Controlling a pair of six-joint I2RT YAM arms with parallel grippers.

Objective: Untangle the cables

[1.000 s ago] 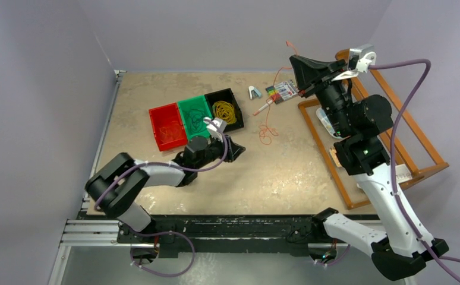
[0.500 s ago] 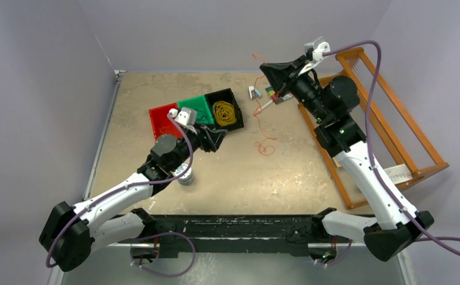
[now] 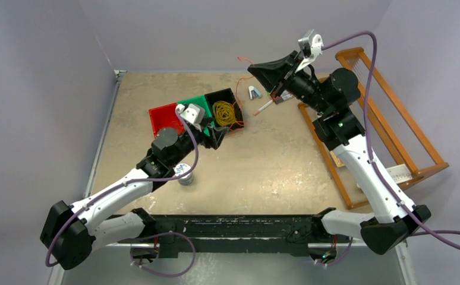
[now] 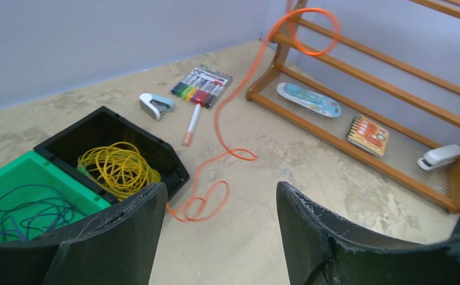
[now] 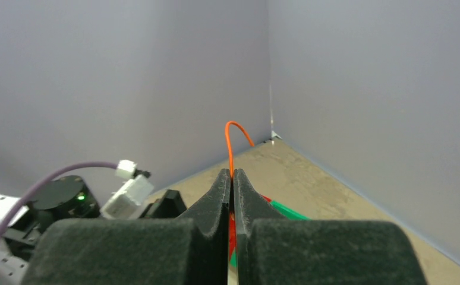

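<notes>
Right fingers (image 5: 216, 202) clamp tight on the orange cable (image 4: 216, 119), held high, its tail trailing down onto the table (image 4: 311, 172) beside the black bin (image 4: 106, 122); left fingers (image 4: 126, 225) gape wide nearby, yellow cable (image 4: 119, 169) coiled inside that bin

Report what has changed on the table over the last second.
The right gripper, shut on the orange cable throughout, swung left along the back of the table. That dragged the cable's trailing loops from mid-table to beside the black bin. The left arm unfolded, and the left gripper, open, edged toward that bin. The bin, the markers and the rack stayed put.
</notes>
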